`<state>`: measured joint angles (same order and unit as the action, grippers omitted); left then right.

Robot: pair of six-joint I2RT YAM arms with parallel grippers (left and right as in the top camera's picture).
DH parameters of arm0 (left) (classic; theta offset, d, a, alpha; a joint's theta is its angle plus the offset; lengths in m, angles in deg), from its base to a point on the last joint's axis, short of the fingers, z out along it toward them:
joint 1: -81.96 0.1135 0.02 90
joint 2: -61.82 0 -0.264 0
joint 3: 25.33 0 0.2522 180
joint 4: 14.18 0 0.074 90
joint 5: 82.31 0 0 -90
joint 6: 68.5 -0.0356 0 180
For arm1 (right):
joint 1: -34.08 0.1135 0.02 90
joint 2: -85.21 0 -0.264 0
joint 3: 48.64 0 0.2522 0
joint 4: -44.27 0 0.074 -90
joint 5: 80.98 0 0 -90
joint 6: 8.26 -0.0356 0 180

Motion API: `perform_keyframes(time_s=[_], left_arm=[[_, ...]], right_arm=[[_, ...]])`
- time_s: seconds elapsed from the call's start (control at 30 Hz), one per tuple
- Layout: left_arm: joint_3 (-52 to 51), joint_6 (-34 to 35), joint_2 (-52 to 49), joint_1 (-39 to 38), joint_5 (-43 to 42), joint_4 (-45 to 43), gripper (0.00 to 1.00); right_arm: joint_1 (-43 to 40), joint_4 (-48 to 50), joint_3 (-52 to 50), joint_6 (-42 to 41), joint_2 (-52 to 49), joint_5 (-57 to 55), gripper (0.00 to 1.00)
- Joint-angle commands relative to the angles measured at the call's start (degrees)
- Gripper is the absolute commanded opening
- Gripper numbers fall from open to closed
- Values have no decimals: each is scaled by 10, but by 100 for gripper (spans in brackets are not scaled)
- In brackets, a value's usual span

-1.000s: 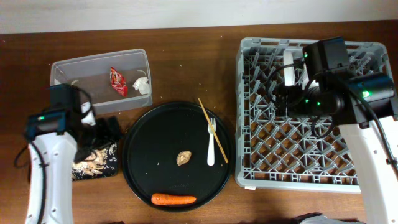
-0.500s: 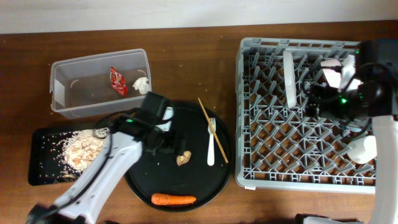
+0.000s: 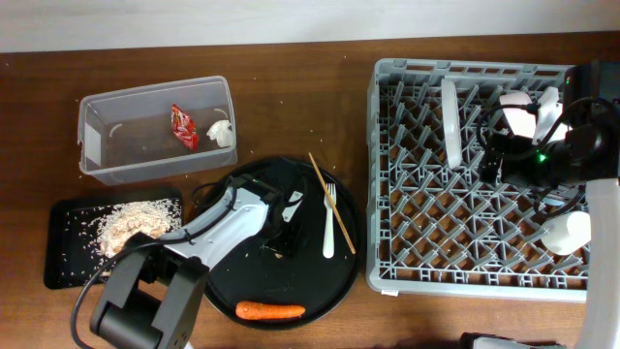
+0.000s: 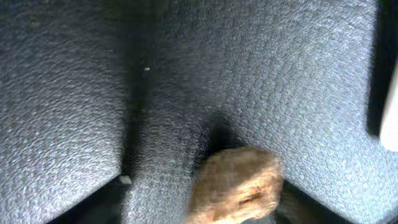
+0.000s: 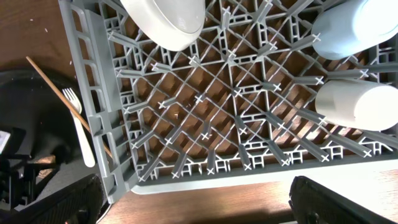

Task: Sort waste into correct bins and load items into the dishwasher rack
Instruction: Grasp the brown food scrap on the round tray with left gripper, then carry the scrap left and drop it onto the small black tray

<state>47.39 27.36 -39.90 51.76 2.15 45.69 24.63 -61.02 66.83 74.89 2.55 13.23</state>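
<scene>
On the round tray (image 3: 310, 276) lump (image 4: 236, 183), carrot (image 3: 270, 311), fork (image 3: 329, 228) and chopsticks (image 3: 331, 204) are left, while wrapper (image 3: 183, 126), tissue (image 3: 222, 133), scraps (image 3: 131, 225) and cups (image 3: 567, 233) look sorted; left gripper (image 3: 283, 233) sits around the lump, grip unclear, right gripper (image 5: 199, 208) wide and empty.

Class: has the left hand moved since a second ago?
Yes: the left hand went right, from the small black tray onto the round tray.
</scene>
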Motion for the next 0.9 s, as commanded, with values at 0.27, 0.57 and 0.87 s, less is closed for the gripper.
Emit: perform_keyframes(time_s=[0.27,0.57,0.87], left_arm=[[3,-1,-6,2,-6,26,2],[42,27,91,156,-6,108,1],[35,80,150,467,9,118,1]], right_arm=[[-4,0,-3,5,-4,3,98],[-4,0,-3,5,-4,1,98],[-4,0,-3,5,-4,1,98]])
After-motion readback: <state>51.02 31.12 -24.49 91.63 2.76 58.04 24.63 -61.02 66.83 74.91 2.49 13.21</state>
